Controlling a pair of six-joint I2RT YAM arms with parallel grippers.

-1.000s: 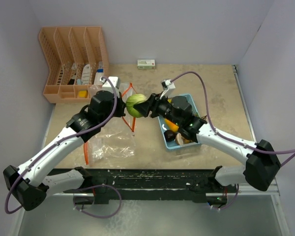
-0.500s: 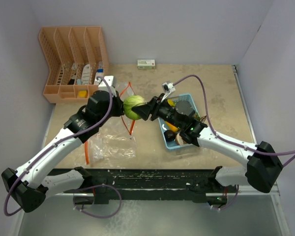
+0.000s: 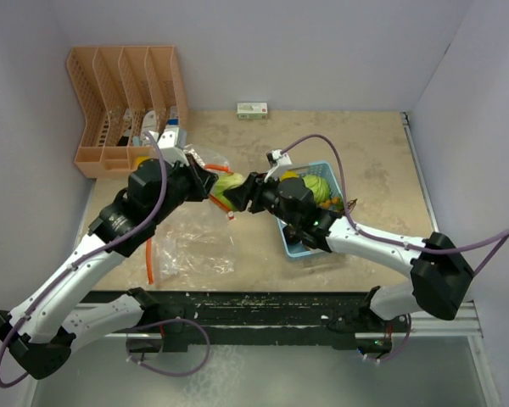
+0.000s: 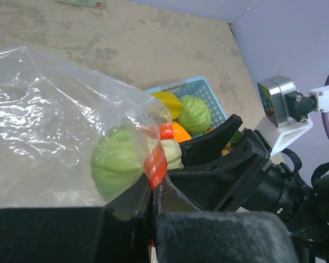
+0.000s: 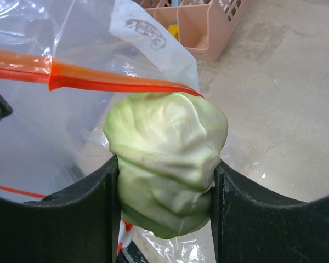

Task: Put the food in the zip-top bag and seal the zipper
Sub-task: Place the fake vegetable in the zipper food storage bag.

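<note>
The clear zip-top bag (image 3: pixel 191 246) with an orange-red zipper (image 4: pixel 156 159) lies left of centre, its mouth lifted. My left gripper (image 4: pixel 152 183) is shut on the zipper edge and holds it up. My right gripper (image 5: pixel 164 186) is shut on a pale green leafy food (image 5: pixel 164 159), which sits at the bag's mouth, just under the zipper strip (image 5: pixel 109 82). From above, the green food (image 3: pixel 229 182) shows between the two grippers, partly behind plastic. More food stays in the blue tray (image 3: pixel 290 246): a green piece (image 4: pixel 194 114), a yellow one (image 4: pixel 165 101) and an orange one (image 4: pixel 178 131).
A peach plastic organizer rack (image 3: pixel 127 102) stands at the back left, close behind the left gripper. A small box (image 3: pixel 252 110) lies by the back wall. Walls close in the table on the left, back and right.
The left gripper has risen and the right one has dropped a little. The bag's rim has come up over the green food, which now sits partly inside the mouth. More of the tray shows behind the right arm.
</note>
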